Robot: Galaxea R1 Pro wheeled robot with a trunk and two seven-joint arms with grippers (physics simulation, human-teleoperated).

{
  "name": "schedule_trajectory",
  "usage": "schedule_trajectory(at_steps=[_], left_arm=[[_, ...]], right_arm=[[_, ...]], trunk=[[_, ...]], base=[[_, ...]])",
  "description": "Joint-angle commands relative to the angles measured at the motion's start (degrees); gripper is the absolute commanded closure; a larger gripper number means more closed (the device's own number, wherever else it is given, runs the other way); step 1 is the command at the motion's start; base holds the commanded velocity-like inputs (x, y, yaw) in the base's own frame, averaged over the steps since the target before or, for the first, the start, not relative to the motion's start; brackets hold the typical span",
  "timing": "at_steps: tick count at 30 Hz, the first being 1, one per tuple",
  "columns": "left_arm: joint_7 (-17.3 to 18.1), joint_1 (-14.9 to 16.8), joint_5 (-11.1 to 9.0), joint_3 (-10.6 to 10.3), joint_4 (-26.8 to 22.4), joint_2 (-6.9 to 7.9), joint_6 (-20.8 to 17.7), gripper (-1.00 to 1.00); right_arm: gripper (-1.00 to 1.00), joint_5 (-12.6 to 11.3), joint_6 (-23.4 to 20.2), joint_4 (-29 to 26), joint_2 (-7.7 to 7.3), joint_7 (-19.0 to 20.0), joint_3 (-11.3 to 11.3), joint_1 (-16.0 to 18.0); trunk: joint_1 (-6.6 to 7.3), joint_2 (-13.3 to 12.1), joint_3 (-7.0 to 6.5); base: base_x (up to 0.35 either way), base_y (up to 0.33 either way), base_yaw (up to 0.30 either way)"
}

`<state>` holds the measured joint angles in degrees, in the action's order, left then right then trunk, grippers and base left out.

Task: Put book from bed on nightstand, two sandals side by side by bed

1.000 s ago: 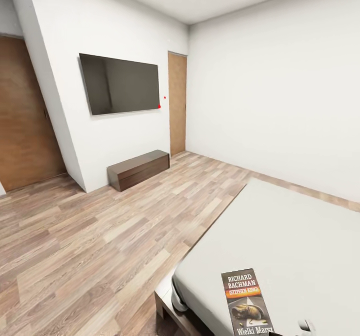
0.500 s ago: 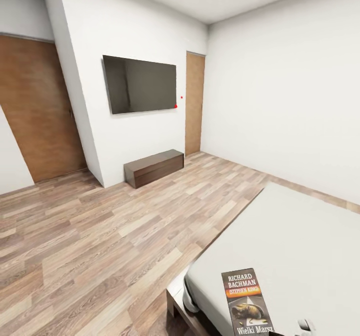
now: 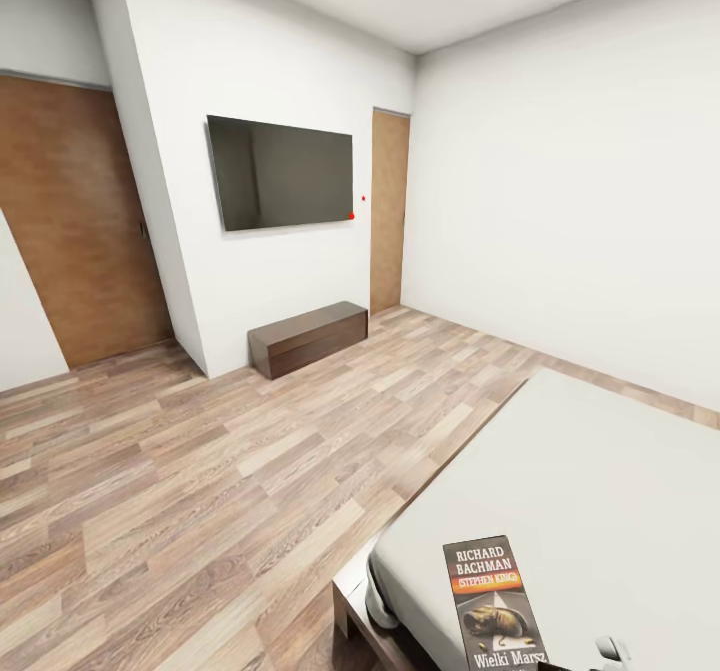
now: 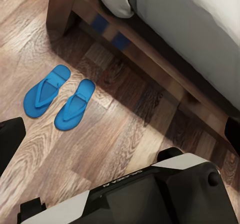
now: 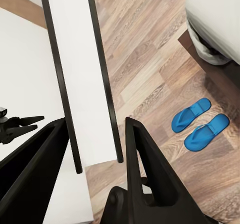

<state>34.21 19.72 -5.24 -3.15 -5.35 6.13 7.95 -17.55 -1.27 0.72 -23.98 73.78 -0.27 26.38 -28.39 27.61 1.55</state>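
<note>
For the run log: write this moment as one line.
right gripper: shut on book | left gripper: open | sandals: side by side on floor beside bed

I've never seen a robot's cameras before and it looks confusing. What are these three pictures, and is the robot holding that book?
They come from one wheeled robot with two arms. The head camera looks across a bedroom: a wall screen, a long low bench, and the bed. The book stands upright near the camera, so it looks held, though what grips it is hard to see. The other pictures come from cameras on the arms. The right end effector closes on a thin white slab with dark edges, probably that book. Both show two blue sandals side by side on the floor beside the bed.
</note>
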Motion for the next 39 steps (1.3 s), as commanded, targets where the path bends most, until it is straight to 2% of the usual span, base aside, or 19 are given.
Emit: schedule_trajectory(at_steps=[1,8,39], left_arm=[[0.21,0.06,-0.53,-0.36,0.07,0.02,0.15,-1.00],[0.21,0.06,-0.54,-0.36,0.07,0.02,0.16,-1.00],[0.17,0.06,-0.54,-0.36,0.07,0.02,0.14,-1.00]], right_arm=[[1.00,-0.12,-0.13,0.07,-0.01,0.26,-0.05,0.07],[1.00,-0.12,-0.13,0.07,-0.01,0.40,-0.03,0.07],[1.00,-0.12,-0.13,0.07,-0.01,0.23,-0.03,0.07]], trunk=[[-0.03,0.12,0.12],[-0.03,0.12,0.11],[-0.03,0.12,0.11]], base=[[0.000,0.000,0.000],[0.000,0.000,0.147],[0.000,0.000,0.273]])
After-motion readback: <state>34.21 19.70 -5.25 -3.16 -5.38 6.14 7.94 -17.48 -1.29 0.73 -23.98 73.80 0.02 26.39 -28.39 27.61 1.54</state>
